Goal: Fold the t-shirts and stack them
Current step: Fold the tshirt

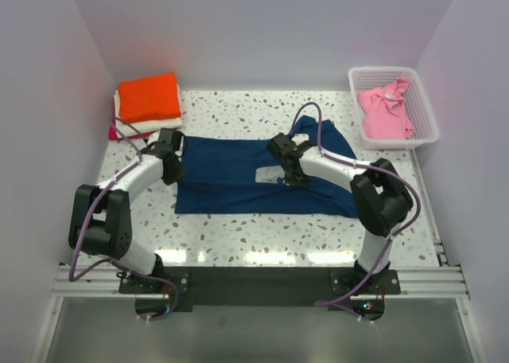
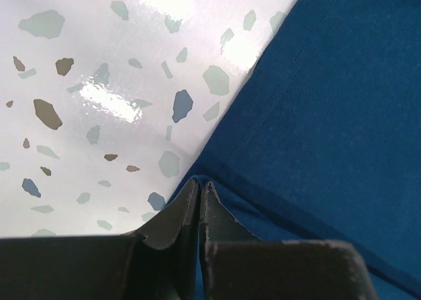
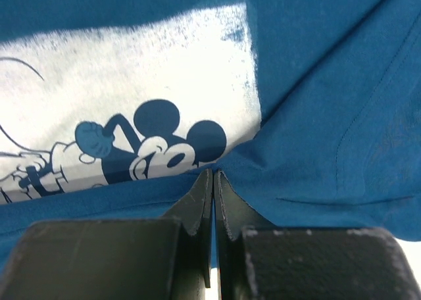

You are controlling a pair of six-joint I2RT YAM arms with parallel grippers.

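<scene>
- The left gripper [image 2: 199,185] is clenched, its two dark fingers pressed together on the hemmed edge of the navy t-shirt [image 2: 329,102], right where the cloth meets the bare speckled table [image 2: 85,83].
- The right gripper [image 3: 212,176] is also clenched, pinching a puckered bit of the same shirt. The cloth gathers in creases toward its tips.
- Just ahead and to the left of the right gripper's tips lies the white chest graphic [image 3: 131,76], a cartoon mouse printed on it.
- From above, the navy t-shirt [image 1: 231,180] lies partly folded across the middle of the table. The left gripper [image 1: 172,170] is at its left edge and the right gripper [image 1: 292,177] is over its chest area.
- Beyond the left gripper, slightly to its outer side, sits a folded stack: an orange t-shirt [image 1: 149,95] on top, a cream one [image 1: 155,122] under it and a magenta one [image 1: 114,132] showing at the bottom. The stack lies near the navy shirt's far-left corner, and I cannot tell whether they touch.
- Far off to the right gripper's outer side, past the shirt's sleeve, stands a white lattice basket [image 1: 429,112] with a crumpled pink t-shirt [image 1: 386,112] inside.
- A purple cable [image 1: 314,112] loops above the right arm, over the shirt's far edge.
</scene>
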